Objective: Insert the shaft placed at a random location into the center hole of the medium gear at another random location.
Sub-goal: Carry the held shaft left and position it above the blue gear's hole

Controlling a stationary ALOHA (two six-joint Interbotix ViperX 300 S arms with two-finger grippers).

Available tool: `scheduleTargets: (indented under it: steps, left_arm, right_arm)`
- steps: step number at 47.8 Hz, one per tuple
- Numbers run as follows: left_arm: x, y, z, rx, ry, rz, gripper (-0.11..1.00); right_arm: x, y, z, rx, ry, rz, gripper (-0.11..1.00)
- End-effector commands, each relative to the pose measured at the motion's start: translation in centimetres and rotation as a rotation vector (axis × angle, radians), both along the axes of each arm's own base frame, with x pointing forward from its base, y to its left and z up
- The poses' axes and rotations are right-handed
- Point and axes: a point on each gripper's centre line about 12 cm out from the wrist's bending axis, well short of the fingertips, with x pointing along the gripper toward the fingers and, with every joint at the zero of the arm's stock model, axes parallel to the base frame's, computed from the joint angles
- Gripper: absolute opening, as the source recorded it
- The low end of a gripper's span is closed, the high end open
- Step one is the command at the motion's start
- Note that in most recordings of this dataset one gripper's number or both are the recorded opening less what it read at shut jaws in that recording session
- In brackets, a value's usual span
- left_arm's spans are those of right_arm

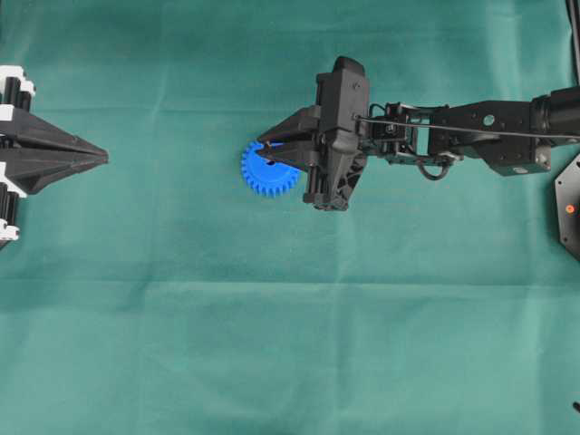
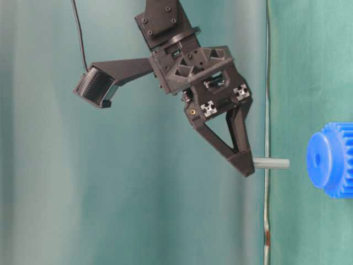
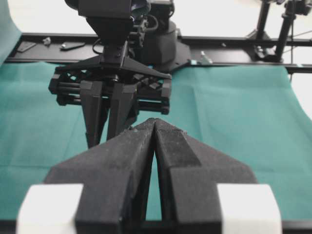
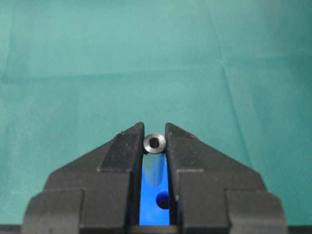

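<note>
The medium gear [image 1: 261,178] is bright blue and lies flat on the green cloth, half hidden under my right gripper [image 1: 263,147]. That gripper is shut on the shaft [image 2: 271,163], a small grey pin sticking out of the fingertips toward the gear [image 2: 331,160]. A short gap separates the pin's free end from the hub. In the right wrist view the shaft [image 4: 154,143] sits between the fingertips, with the center hole [image 4: 164,200] showing just beside it on the gear's blue face. My left gripper [image 1: 102,158] rests shut and empty at the far left.
Green cloth [image 1: 290,344] covers the whole table. A black base plate [image 1: 569,207] stands at the right edge. In the left wrist view the right arm [image 3: 114,83] hangs ahead of my left gripper [image 3: 155,123], with a black frame rail [image 3: 234,41] behind.
</note>
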Motion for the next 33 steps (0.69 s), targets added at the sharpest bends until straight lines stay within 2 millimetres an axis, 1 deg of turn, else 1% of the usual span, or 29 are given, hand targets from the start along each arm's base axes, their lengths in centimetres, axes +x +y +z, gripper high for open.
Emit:
scheduleTargets:
  steps: [1, 9, 33]
  left_arm:
    - [0.2, 0.1, 0.6, 0.000, -0.015, 0.003, 0.00]
    - [0.2, 0.0, 0.6, 0.000, -0.015, 0.001, 0.00]
    - [0.2, 0.1, 0.6, 0.000, -0.015, 0.003, 0.00]
  right_arm:
    - [0.2, 0.0, 1.0, 0.009, -0.030, -0.006, 0.13]
    - [0.2, -0.2, 0.7, 0.010, -0.024, -0.011, 0.13]
    - [0.5, -1.0, -1.3, 0.011, 0.005, -0.028, 0.13]
